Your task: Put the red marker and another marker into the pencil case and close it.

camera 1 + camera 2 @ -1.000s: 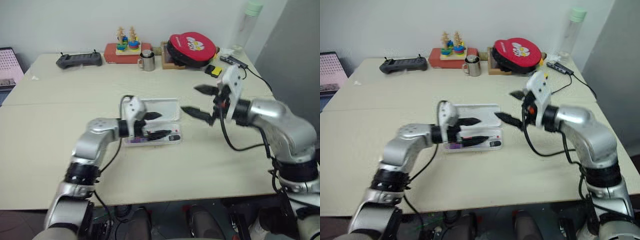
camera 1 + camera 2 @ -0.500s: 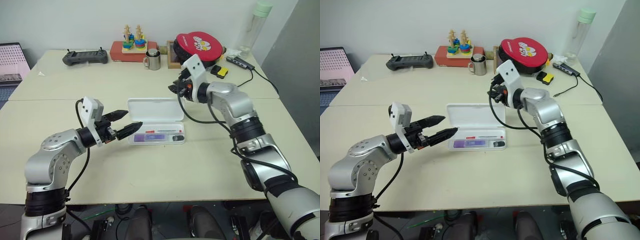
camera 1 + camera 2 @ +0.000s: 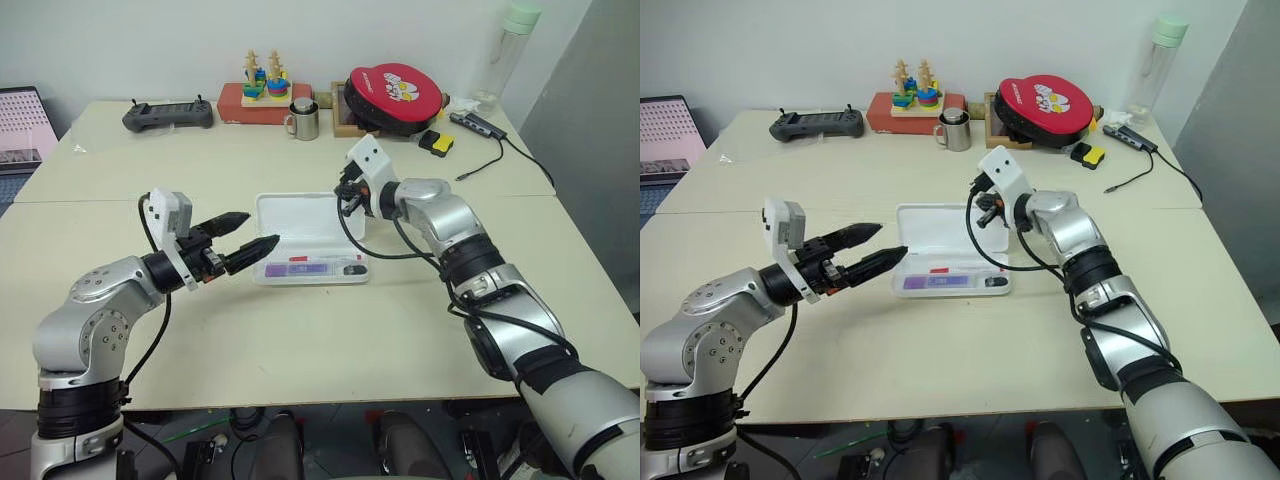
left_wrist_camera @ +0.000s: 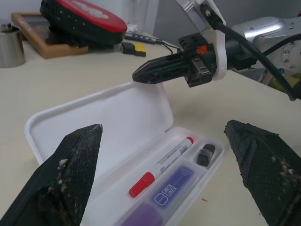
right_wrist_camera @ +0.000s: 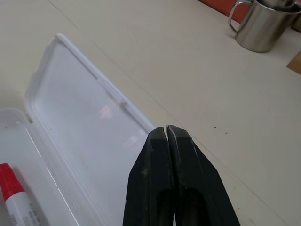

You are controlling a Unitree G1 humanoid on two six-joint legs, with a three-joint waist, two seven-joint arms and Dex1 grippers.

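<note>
Nearest me, my left tool hangs just off the case's left end with its two fingers wide apart and nothing between them.

The case lies open in the middle of the tabletop, its tray toward me and its lid folded back flat on the far side. In the tray the red marker lies lengthwise, a slim white barrel with a red cap and red tip. The purple marker sits beside it on my side, stubby and flat-faced, and a small black cap rests at the right end. Both markers look to be in, so I judge that only closing is left.

The case is thin, glossy white plastic with rounded corners. I expect it to be light, a little springy and quick to skate on the smooth tabletop. The lid's long far rim is the place to push from, with the tray steadied.

Beyond it, my right tool has its fingers pressed together, empty, its tip over the lid's far right corner.
</note>
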